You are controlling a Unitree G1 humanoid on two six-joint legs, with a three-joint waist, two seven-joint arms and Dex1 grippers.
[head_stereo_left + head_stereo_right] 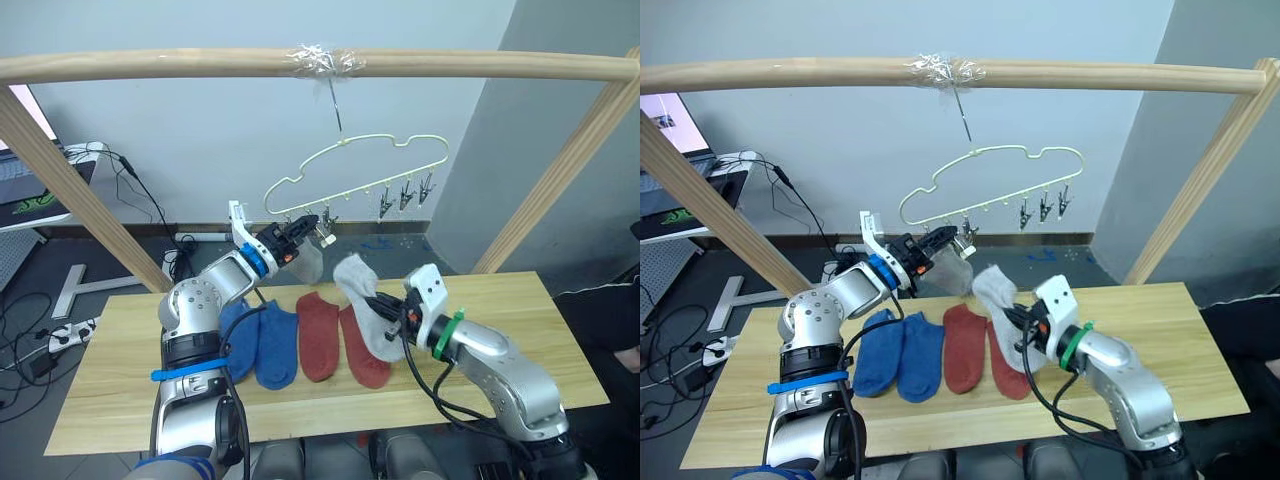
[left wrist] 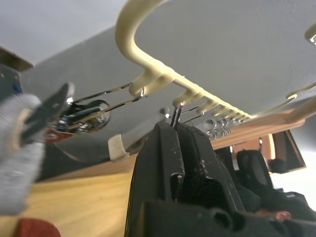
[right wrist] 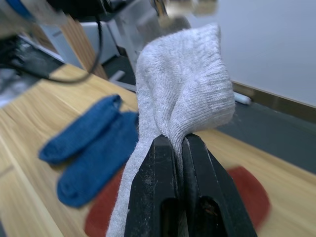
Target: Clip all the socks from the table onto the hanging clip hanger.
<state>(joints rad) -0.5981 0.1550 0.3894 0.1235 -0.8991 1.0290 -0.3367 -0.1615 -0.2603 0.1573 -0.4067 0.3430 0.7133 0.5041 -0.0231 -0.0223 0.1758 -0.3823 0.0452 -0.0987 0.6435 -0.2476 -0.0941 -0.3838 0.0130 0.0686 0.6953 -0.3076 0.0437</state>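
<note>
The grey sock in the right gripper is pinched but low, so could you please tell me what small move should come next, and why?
Probably lift the right gripper, shut on the grey sock, up and leftward toward the clip that the left gripper pinches on the clip hanger. The sock's free end droops near the table, below the clips, while another grey sock already hangs beside the left gripper.

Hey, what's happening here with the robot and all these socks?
The robot is hanging socks. Its right claw is shut on a grey sock, lifting it off the table. Its left claw is raised at the clip hanger, shut on one of the clips at the left end, where another grey sock hangs. Two blue socks and two red socks lie on the table.
</note>
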